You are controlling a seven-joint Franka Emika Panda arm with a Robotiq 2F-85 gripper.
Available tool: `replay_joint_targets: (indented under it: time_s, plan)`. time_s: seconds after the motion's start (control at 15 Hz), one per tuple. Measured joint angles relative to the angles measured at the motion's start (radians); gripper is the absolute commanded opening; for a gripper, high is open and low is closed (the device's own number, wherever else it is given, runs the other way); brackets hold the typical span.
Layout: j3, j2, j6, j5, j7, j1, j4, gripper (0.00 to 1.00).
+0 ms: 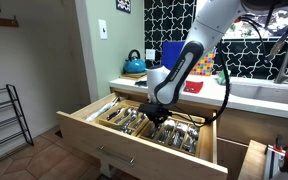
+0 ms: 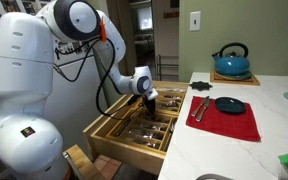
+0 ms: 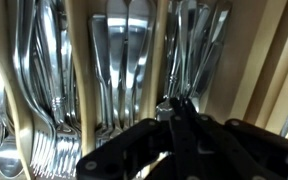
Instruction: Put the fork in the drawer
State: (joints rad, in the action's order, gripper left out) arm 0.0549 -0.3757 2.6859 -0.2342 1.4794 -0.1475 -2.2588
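While the gripper (image 1: pixel 156 113) hung low inside the open drawer (image 1: pixel 104 140), its fingers (image 3: pixel 189 125) looked drawn together. The fork could not be singled out among the cutlery (image 3: pixel 119 60). Placement was judged nearly complete, with release unconfirmed.

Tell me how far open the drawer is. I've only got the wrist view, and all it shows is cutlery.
Observer: The drawer is pulled well out from under the counter, and both exterior views show its compartments exposed.
Operator: Is there anything up on that counter?
Observer: A red mat lies there, carrying a dark plate and what looks like cutlery.
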Motion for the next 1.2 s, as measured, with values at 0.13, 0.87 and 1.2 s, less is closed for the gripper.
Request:
replay_joint_targets:
  time_s: [0.13,0.87,1.2]
  plan:
    - [0.004,-0.011,0.002,0.013,0.000,-0.009,0.006,0.01]
    - [0.024,-0.011,0.043,0.026,-0.004,-0.049,0.003,0.80]
    - [0.034,0.049,0.043,0.022,-0.041,-0.051,-0.053,1.00]
